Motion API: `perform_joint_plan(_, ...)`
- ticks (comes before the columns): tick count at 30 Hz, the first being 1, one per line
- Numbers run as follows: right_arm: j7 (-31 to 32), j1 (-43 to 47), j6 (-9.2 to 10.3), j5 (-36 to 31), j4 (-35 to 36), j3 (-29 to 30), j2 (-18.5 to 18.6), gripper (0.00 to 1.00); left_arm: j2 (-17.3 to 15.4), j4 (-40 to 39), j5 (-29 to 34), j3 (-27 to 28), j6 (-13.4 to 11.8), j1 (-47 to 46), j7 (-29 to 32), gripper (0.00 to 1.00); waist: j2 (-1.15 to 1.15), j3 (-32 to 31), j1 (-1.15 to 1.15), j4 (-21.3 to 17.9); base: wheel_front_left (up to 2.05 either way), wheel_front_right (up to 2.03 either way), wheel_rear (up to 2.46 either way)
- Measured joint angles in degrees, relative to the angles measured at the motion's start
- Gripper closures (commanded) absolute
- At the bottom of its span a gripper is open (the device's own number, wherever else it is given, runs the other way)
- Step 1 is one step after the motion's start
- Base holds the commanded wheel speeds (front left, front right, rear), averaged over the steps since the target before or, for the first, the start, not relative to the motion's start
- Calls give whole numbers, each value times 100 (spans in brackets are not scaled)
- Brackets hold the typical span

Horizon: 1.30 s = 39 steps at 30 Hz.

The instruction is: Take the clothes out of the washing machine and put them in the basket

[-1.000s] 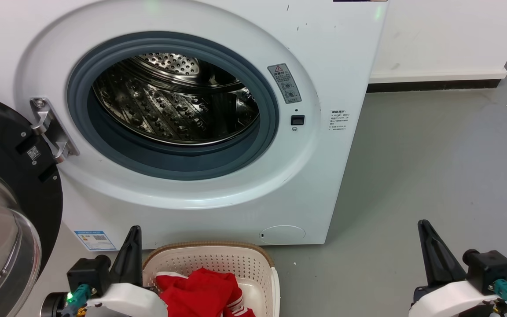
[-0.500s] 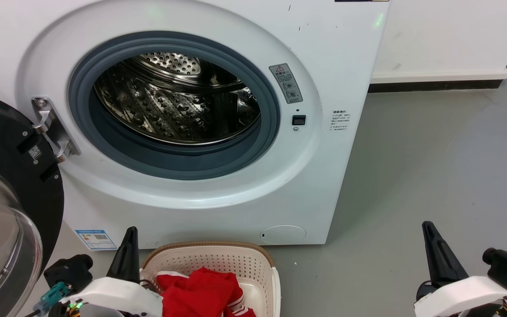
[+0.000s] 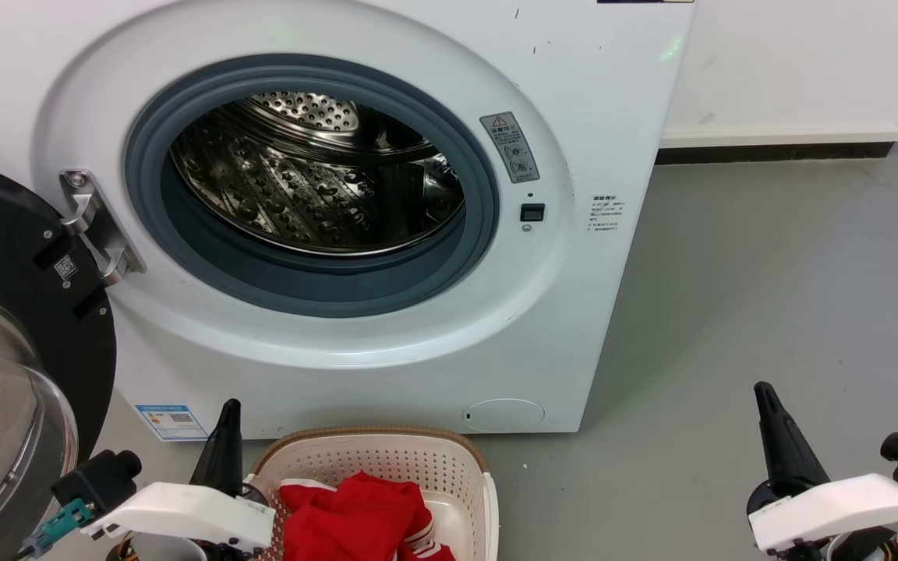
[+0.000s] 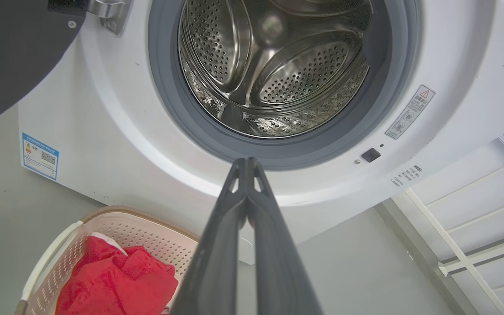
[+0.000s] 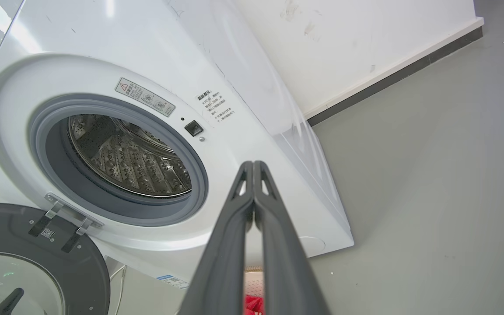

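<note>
Lying heaped in the basket [image 3: 375,436], the clothes [image 3: 355,514] sit on the floor [image 3: 768,273] just before the washer [image 3: 597,117], whose door [image 3: 5,257] hangs open. The left wrist view looks deep into the drum [image 4: 278,65], right to its bare steel back; the head view catches its lower wall. A red sliver low in the right wrist view is probably the clothes. On the left gripper [image 4: 246,162] and the right gripper [image 5: 253,163] the jaws are pressed together, gripping nothing and touching nothing.
</note>
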<state>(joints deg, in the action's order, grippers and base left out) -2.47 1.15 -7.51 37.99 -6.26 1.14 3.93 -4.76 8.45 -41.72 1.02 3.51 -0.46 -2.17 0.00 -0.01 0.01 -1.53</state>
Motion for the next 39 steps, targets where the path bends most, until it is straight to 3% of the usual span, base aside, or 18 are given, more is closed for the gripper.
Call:
perform_joint_plan(17, 181, -209, 1, 1597, -209, 63, 26, 100, 43, 153, -1412, 153, 103, -136, 236, 100, 0, 4, 0, 32, 0, 0, 0)
perform_joint_plan(39, 379, -358, 1, 3084, -417, 156, 34, 100, 109, 308, -2764, 305, 205, -301, 461, 100, 0, 9, 0, 69, 0, 0, 0)
